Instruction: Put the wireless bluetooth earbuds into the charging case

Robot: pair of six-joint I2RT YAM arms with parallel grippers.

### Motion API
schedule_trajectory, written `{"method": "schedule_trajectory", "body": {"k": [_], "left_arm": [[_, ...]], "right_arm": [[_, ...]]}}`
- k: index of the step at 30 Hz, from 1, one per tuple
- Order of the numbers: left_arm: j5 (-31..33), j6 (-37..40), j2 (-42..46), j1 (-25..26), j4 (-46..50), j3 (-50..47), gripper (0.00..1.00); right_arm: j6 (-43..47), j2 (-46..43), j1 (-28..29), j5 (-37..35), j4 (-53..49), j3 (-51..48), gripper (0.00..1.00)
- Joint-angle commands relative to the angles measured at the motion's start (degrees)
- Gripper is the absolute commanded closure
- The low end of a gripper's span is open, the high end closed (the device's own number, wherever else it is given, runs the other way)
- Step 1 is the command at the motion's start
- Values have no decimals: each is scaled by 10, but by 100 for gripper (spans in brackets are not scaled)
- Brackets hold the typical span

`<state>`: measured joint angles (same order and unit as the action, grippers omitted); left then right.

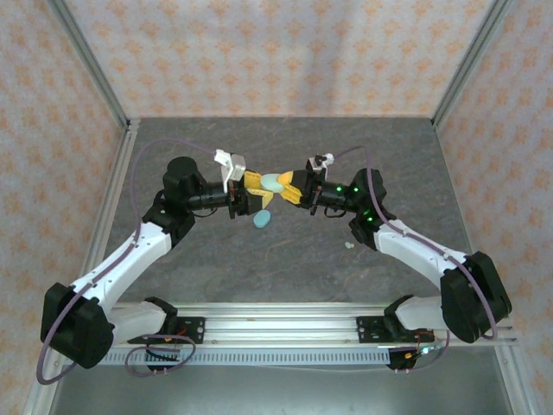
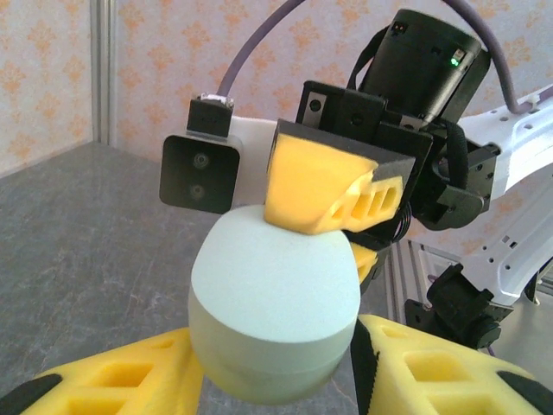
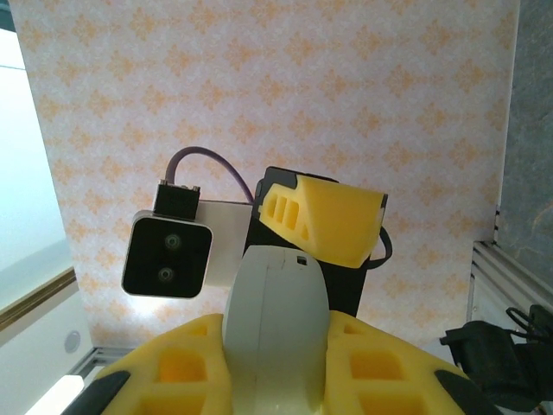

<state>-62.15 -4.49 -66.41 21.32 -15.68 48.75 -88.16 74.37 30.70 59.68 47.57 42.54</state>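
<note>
A pale mint oval charging case (image 1: 273, 182) hangs above the middle of the table, between both grippers, which meet tip to tip. My left gripper (image 1: 259, 185) comes from the left and my right gripper (image 1: 290, 187) from the right. In the left wrist view the case (image 2: 272, 294) fills the gap of my left gripper (image 2: 276, 359), both yellow fingers against its sides, and a right finger (image 2: 324, 194) presses on its top. In the right wrist view my right gripper (image 3: 275, 350) is shut on the case (image 3: 275, 311). One tiny pale earbud (image 1: 349, 245) lies on the table by the right arm.
A second, light blue oval case (image 1: 262, 220) lies on the grey tabletop (image 1: 216, 259) just below the grippers. Patterned walls with metal posts (image 1: 91, 65) close in the back and sides. The aluminium rail (image 1: 285, 327) with the arm bases runs along the near edge.
</note>
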Motion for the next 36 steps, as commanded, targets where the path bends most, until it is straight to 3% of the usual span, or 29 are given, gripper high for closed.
{"method": "schedule_trajectory", "body": {"k": [1,19,36], "left_arm": [[-18,1,-4,-2,-28,21,52],[-22,3,-6,-3,-27,24,53],[-36,21,3,-2,7,31,72]], "right_arm": [[-32,8,-1,11,83,-12,87],[-20,12,26,18,75,-8,89],[15,-1,35,19,23,-9,89]]}}
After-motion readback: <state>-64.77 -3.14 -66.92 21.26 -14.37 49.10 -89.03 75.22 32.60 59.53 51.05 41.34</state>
